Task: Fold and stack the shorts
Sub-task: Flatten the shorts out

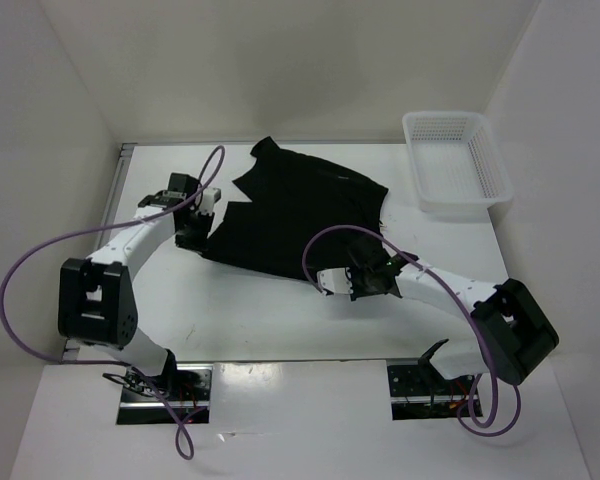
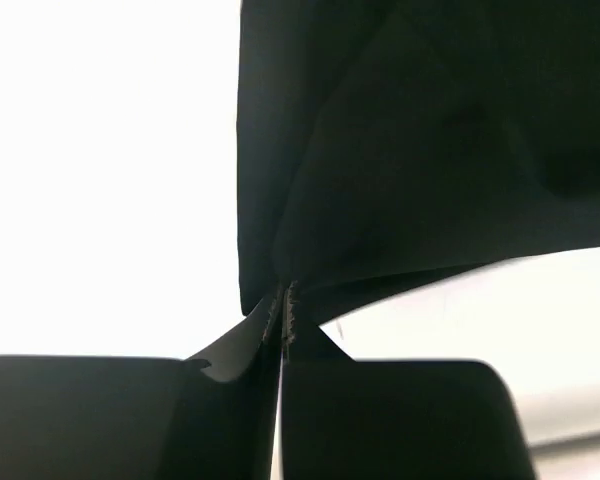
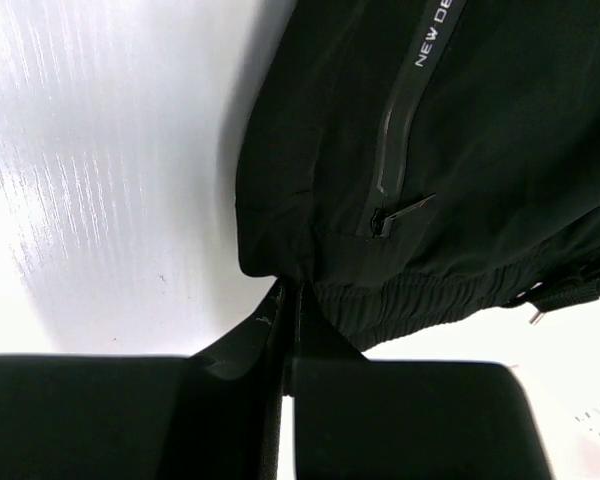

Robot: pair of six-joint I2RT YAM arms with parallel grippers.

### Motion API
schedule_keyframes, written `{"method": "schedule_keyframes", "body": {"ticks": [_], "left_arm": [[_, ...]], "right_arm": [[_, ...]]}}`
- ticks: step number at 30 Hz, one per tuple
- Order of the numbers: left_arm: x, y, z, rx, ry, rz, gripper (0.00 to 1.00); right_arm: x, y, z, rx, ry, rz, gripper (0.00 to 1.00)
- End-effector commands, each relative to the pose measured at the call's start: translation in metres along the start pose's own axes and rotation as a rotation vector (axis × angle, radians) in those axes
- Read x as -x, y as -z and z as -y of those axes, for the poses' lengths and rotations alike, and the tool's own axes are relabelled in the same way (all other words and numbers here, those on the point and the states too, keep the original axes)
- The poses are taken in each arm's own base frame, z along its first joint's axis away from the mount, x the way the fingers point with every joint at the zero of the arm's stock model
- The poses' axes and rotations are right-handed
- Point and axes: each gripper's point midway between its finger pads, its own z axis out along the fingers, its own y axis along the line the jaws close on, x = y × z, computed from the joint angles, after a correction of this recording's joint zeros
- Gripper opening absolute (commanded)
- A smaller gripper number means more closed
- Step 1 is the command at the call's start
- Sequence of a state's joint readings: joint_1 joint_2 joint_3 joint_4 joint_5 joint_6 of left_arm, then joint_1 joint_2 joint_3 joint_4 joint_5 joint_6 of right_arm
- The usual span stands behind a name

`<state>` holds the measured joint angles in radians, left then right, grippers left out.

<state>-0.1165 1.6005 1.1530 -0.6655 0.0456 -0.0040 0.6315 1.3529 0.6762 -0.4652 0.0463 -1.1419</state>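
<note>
Plain black, matte cloth shorts (image 1: 295, 215) lie spread and rumpled on the white desk (image 1: 230, 310), filling the middle of the top view. One pointed flap reaches toward the upper centre of the frame, and there is a notch in the left edge.

The left gripper (image 1: 192, 236) sits at the left edge of the shorts, left of centre in the top view. In the left wrist view its two dark fingers (image 2: 130, 420) meet at the lower centre of the frame. They are clamped on a corner of the black cloth, which fans upward from the pinch and covers the upper right of that view.

The right gripper (image 1: 368, 280) is at the lower right edge of the shorts, a little right of centre in the top view. In the right wrist view its fingers (image 3: 130, 420) are likewise pressed together on the cloth's edge, beside the gathered elastic waistband (image 3: 450, 290). A zip pocket (image 3: 395, 150) with white lettering along it runs from mid-frame toward the top centre.

A white mesh plastic basket (image 1: 455, 160) stands on the desk in the upper right of the top view, apart from the shorts. Thin purple cables (image 1: 20, 270) loop out from both arms, one arc crossing over the lower right part of the shorts.
</note>
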Motion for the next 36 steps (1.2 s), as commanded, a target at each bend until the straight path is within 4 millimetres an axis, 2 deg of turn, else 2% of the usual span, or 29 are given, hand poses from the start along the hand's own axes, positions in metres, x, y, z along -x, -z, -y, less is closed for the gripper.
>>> {"method": "schedule_keyframes", "body": {"ticks": [1,5,7,8,11,12,14,17,20,21,25,33,36], "left_arm": [[-0.05,0.006,0.0,0.021,-0.001,-0.125,0.0],[-0.089,0.01,0.002,0.015,0.004,-0.215,0.04],[-0.106,0.01,0.002,0.021,0.006,-0.259,0.11],[-0.123,0.01,0.003,0.017,0.008,-0.31,0.12],[-0.132,0.014,0.002,0.024,0.008,-0.339,0.17],[-0.132,0.014,0.002,0.024,0.008,-0.339,0.18],[-0.118,0.012,0.004,0.013,0.009,-0.302,0.24],[-0.08,0.006,0.005,-0.006,0.006,-0.202,0.34],[-0.047,-0.003,0.008,-0.029,0.003,-0.126,0.38],[-0.047,-0.009,0.01,-0.046,0.005,-0.146,0.41],[-0.051,-0.02,0.009,-0.049,0.009,-0.186,0.41],[-0.081,-0.032,0.021,-0.105,0.015,-0.271,0.42],[-0.087,-0.031,0.029,-0.147,0.024,-0.291,0.36]], "right_arm": [[0.001,0.005,0.004,-0.035,0.009,0.011,0.0],[0.0,0.004,0.002,-0.035,0.009,0.011,0.0],[0.0,0.004,0.003,-0.035,0.019,0.011,0.0],[-0.002,0.002,-0.001,-0.025,0.02,0.006,0.0],[-0.002,0.002,-0.001,-0.025,0.02,0.006,0.0],[-0.002,0.002,-0.001,-0.025,0.02,0.006,0.0],[-0.001,0.002,0.001,-0.033,0.02,0.01,0.0],[-0.001,0.002,0.001,-0.033,0.02,0.01,0.0],[-0.001,0.002,0.001,-0.033,0.029,0.01,0.0],[-0.001,0.002,0.001,-0.033,0.029,0.01,0.0],[-0.002,0.005,0.003,-0.046,0.028,0.004,0.0],[-0.004,0.001,0.0,-0.038,0.029,0.0,0.0],[-0.004,0.001,0.0,-0.038,0.029,0.0,0.0]]}}
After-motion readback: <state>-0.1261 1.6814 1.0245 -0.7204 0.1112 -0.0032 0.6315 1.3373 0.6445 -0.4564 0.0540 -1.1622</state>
